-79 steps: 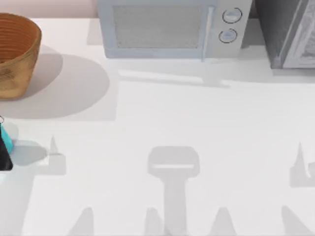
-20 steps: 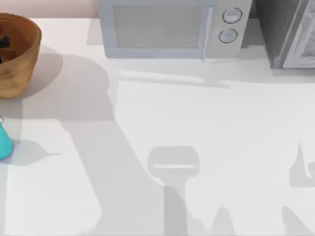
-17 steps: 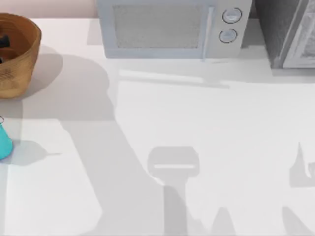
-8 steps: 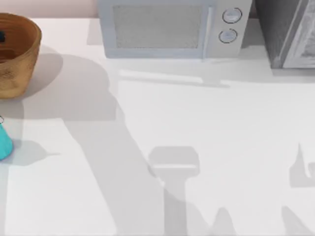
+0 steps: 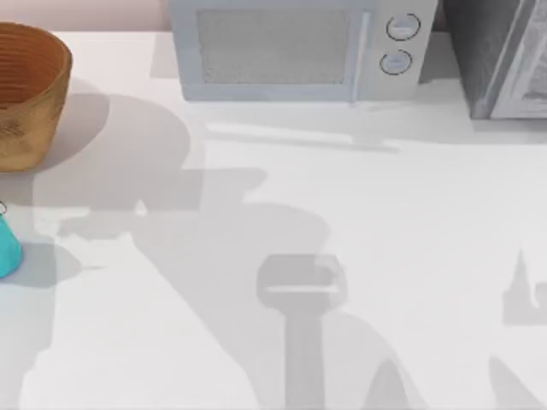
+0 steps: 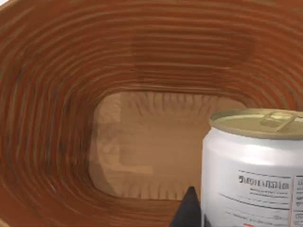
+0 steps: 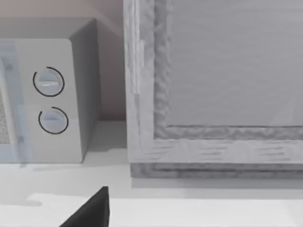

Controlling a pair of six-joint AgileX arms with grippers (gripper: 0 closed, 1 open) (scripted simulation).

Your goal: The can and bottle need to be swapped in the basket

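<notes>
Shadows have shifted since half a second ago: the broad arm shadow on the desk (image 5: 410,222) now reaches wider across the middle, while the basket (image 5: 34,102) and the teal bottle (image 5: 7,248) sit just where they were. From the left wrist view I am looking into the basket, its ribbed wall curving all round, with the can (image 6: 255,165) upright close in front of the camera and the dark tip of the left tool (image 6: 189,210) just beside its label. I cannot tell whether that tool is clamped on the can or merely alongside it. My reading is that the can is being put in while the bottle stays out. To do that well I would want the grip square on the can's body below the gold top, then a straight vertical descent once it is over the rim, since any sideways drift could catch the wicker and tip the basket. The bottle stands on the desk at the left edge, nearer me than the basket and apart from it. The right tool (image 7: 90,210) is parked on the right side, facing the grey box to the right of the microwave; I cannot tell its state.
</notes>
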